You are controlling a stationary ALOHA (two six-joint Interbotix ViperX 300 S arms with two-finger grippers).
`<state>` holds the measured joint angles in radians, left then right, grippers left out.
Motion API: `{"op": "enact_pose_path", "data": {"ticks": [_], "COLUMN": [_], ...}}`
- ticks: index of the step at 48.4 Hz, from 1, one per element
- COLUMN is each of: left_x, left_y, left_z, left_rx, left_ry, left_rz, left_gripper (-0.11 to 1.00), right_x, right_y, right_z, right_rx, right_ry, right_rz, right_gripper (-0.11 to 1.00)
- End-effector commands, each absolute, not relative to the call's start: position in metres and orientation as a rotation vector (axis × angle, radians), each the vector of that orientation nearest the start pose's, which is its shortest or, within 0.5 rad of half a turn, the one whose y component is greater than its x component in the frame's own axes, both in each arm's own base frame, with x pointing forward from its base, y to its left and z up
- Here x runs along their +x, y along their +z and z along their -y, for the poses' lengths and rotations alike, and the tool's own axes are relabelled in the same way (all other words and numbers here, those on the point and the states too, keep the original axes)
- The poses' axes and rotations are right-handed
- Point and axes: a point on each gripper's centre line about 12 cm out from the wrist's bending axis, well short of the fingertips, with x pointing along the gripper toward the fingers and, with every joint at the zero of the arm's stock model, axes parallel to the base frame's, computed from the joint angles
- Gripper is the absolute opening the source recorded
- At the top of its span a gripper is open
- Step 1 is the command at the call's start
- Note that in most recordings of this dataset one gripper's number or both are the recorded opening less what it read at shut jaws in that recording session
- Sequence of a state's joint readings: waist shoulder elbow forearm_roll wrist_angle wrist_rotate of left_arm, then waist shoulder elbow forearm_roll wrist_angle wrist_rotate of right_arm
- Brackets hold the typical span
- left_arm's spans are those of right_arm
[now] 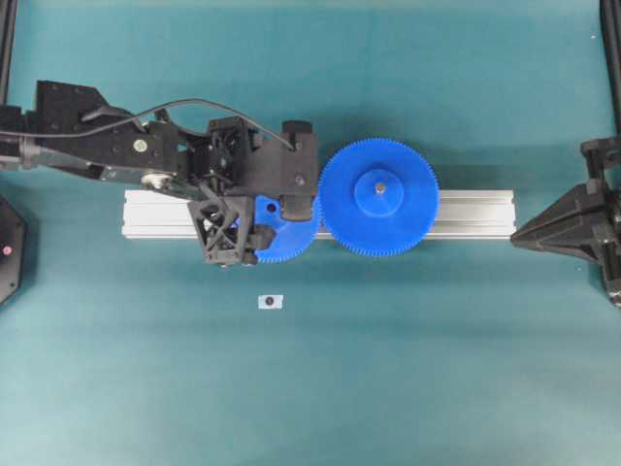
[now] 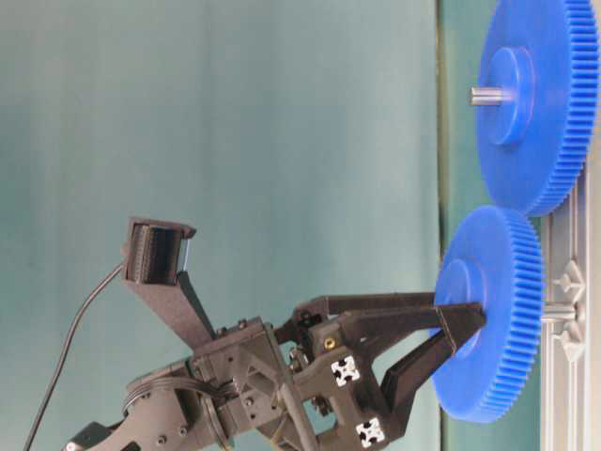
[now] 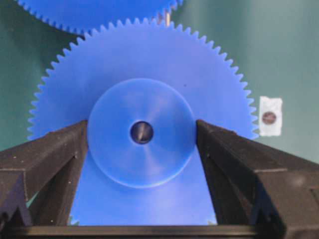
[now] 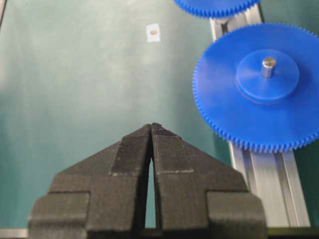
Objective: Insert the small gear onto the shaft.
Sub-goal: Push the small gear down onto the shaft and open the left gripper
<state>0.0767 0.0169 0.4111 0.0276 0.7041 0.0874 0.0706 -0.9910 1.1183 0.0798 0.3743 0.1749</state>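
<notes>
Your left gripper [image 3: 142, 144] spread wide around small gear [image 3: 142, 132] hub, contact unclear, shaft hidden in bore, right gripper [image 4: 151, 128] clenched, empty.

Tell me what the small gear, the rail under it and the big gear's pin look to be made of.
Small gear: likely moulded plastic, uniform matte blue with a soft sheen on the hub. Rail: probably extruded aluminium, pale silvery with lengthwise slots. Larger gear's pin: looks like bare metal, grey with a bright glint on its flat end.
</notes>
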Motion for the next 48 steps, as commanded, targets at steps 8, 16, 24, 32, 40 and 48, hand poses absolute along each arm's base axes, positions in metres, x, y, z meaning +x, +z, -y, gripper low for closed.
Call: {"op": "enact_pose_path", "data": {"ticks": [8,16,24,32,40,48], "left_x": [0.383,0.388,0.393,0.394,0.39,0.38], "left_y": [0.198,0.193,0.2,0.206,0.21,0.221], "left_z": [-0.032,-0.042,-0.049,-0.05,-0.049,-0.048], "left_rx": [0.056,0.045,0.045,0.048,0.044,0.037], "left_ry": [0.026,0.048,0.059,0.06,0.062,0.065], "left_rz": [-1.125,-1.109,-1.084,-1.074,-1.081,-1.092], "left_gripper": [0.81,0.81,0.81,0.81,0.81,0.81], "right_x": [0.184,0.184,0.184,0.185,0.185,0.185], "right_y": [0.251,0.251,0.253,0.253,0.252,0.253], "right_z": [-0.017,-0.017,-0.017,-0.017,-0.017,-0.017], "right_rx": [0.244,0.244,0.245,0.245,0.244,0.245], "right_ry": [0.035,0.036,0.036,0.036,0.036,0.036], "right_rz": [-0.497,-0.494,-0.489,-0.488,-0.491,-0.488], "right_gripper": [0.06,0.06,0.06,0.06,0.06,0.06]}}
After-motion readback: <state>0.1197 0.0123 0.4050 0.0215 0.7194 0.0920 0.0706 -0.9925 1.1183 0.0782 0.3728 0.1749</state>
